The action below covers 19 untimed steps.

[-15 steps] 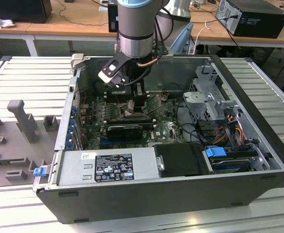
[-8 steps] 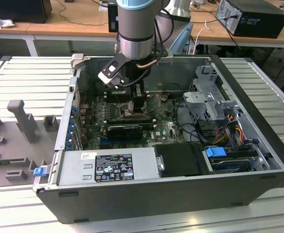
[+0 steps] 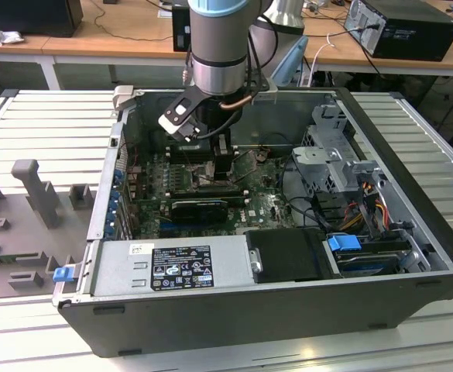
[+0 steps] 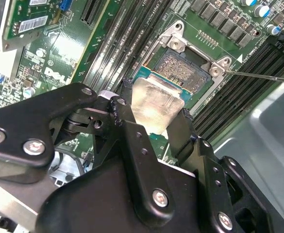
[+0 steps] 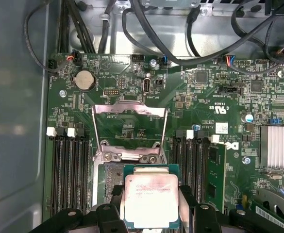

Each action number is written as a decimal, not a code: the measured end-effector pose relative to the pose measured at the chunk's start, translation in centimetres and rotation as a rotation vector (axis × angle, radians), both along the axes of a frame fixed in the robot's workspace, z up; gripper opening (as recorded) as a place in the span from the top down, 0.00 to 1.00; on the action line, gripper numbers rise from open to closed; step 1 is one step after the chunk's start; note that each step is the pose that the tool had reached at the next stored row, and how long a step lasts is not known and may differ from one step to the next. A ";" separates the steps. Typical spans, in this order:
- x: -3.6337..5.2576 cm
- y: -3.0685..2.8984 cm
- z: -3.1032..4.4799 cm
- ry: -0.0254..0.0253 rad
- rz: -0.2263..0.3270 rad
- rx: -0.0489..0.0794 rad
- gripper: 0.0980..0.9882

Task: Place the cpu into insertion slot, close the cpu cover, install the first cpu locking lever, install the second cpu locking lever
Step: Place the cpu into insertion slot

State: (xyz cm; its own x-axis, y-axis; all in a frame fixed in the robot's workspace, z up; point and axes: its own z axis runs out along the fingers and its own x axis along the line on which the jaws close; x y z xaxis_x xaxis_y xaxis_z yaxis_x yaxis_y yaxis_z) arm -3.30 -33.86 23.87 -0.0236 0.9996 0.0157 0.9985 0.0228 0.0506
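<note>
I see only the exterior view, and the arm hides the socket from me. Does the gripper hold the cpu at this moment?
Observer: Yes. In both wrist views the gripper is shut on the cpu, with one finger on each side.
Operator: Is the cpu cover open?
Observer: Yes. The cpu cover stands open, folded away from the insertion slot.
Operator: Does the cpu sit in the slot?
Observer: It covers part of the slot, and a strip of contacts is bare beside it. I cannot tell whether it touches.
</note>
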 end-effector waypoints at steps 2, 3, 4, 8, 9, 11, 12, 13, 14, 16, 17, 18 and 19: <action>0.01 0.08 -0.04 0.0001 -0.011 0.000 0.52; 0.00 0.12 -0.09 0.0002 -0.024 0.000 0.52; 0.00 0.18 -0.15 0.0009 -0.029 0.000 0.52; -0.09 0.45 -0.54 0.0040 -0.029 0.002 0.52; -0.25 0.59 -0.78 0.0049 -0.027 0.003 0.52; -0.51 0.71 -1.03 0.0058 -0.025 0.003 0.52; -0.55 0.77 -1.09 0.0065 -0.024 0.004 0.52; -0.58 0.91 -1.20 0.0075 -0.024 0.004 0.52; -0.63 1.14 -1.35 0.0083 -0.024 0.004 0.52; -0.76 1.67 -1.78 0.0090 -0.024 0.005 0.52; -0.77 1.75 -1.92 0.0093 -0.024 0.005 0.52; -0.78 1.81 -2.07 0.0099 -0.024 0.005 0.52; -0.79 1.88 -2.45 0.0105 -0.024 0.005 0.52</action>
State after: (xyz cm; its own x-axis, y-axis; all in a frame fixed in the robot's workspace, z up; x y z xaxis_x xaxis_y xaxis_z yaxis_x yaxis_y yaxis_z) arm -4.08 -31.98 21.42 0.0007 0.9998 0.0205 0.9992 -0.0015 0.0402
